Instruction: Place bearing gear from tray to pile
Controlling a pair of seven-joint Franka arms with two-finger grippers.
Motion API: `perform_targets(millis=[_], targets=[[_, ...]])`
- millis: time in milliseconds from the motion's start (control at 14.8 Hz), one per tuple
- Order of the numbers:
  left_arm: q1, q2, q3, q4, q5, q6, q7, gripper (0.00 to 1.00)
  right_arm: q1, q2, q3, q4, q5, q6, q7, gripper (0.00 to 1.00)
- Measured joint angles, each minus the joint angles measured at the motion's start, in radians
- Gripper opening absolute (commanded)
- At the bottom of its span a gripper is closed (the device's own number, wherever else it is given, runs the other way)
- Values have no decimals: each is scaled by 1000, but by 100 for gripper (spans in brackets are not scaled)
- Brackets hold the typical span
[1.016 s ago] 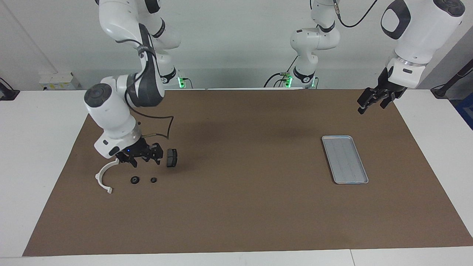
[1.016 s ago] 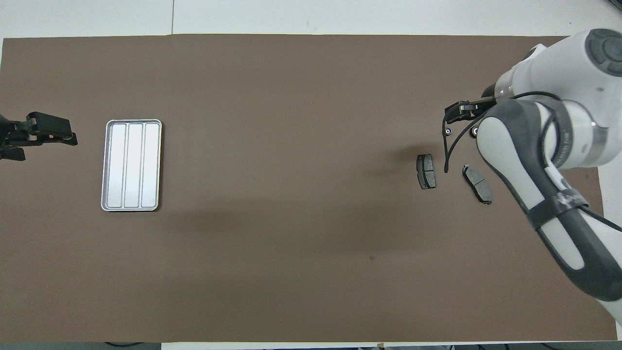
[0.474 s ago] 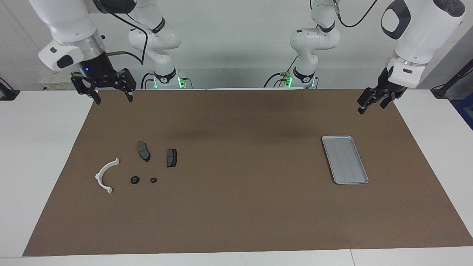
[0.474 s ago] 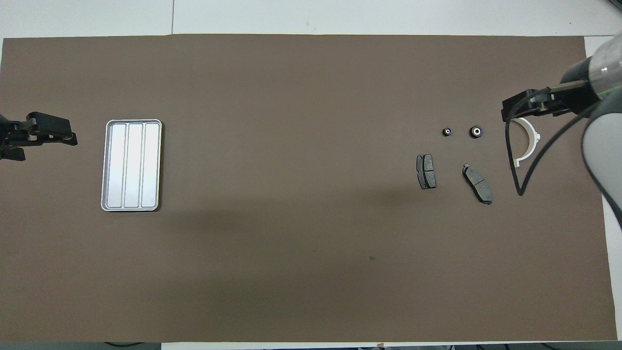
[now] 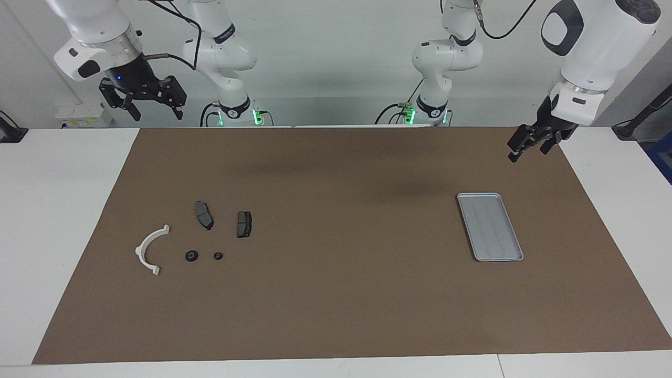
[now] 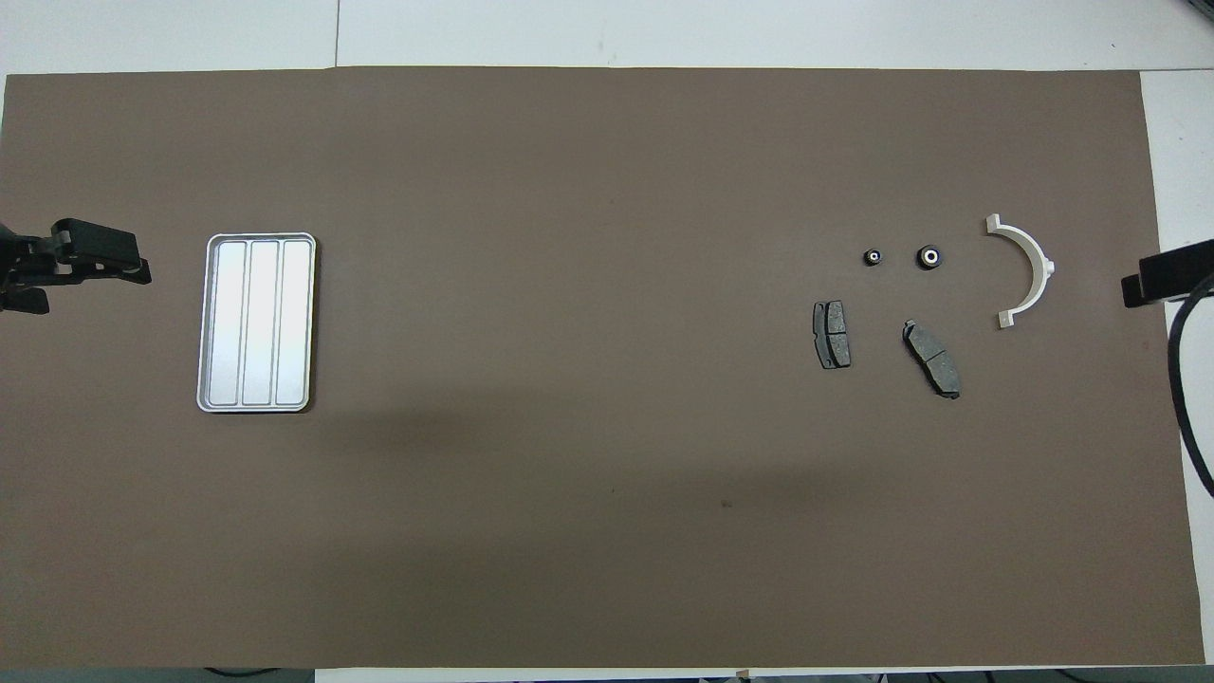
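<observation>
The tray (image 5: 490, 226) lies toward the left arm's end of the table, and it has nothing in it. The pile sits toward the right arm's end, well apart from the tray. In the pile I see a white half-ring bracket (image 5: 149, 248), two dark brake pads (image 5: 203, 214) lying near each other, and two small black round parts. The larger round part (image 5: 191, 255) is just beside the bracket, and the smaller round part (image 5: 218, 255) is beside it. I judge that one of them, or both, is the bearing gear of the task, but I cannot tell which.

The right gripper (image 5: 151, 109) hangs high over the edge of the table at the robots' end, with its fingers spread and nothing between them. The left gripper (image 5: 529, 144) waits in the air above the corner of the brown mat, near the tray, and its jaws are also apart and hold nothing.

Because the tray is bare and the round parts lie in the pile, the task looks unfinished. The gear still seems left to carry.
</observation>
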Motion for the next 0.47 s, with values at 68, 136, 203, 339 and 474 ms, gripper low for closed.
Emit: perform_targets(millis=[68, 136, 203, 339, 474], targets=[[0, 0, 0, 0, 0, 0, 0, 100, -2, -3, 0, -8, 0, 6, 0, 100], [0, 0, 0, 0, 0, 0, 0, 100, -3, -3, 0, -9, 0, 7, 0, 100], [0, 0, 0, 0, 0, 0, 0, 100, -3, -4, 0, -9, 0, 7, 0, 100], [0, 0, 0, 0, 0, 0, 0, 100, -6, -4, 0, -11, 0, 7, 0, 100], [0, 0, 0, 0, 0, 0, 0, 100, -18, -1, 0, -16, 0, 7, 0, 100]])
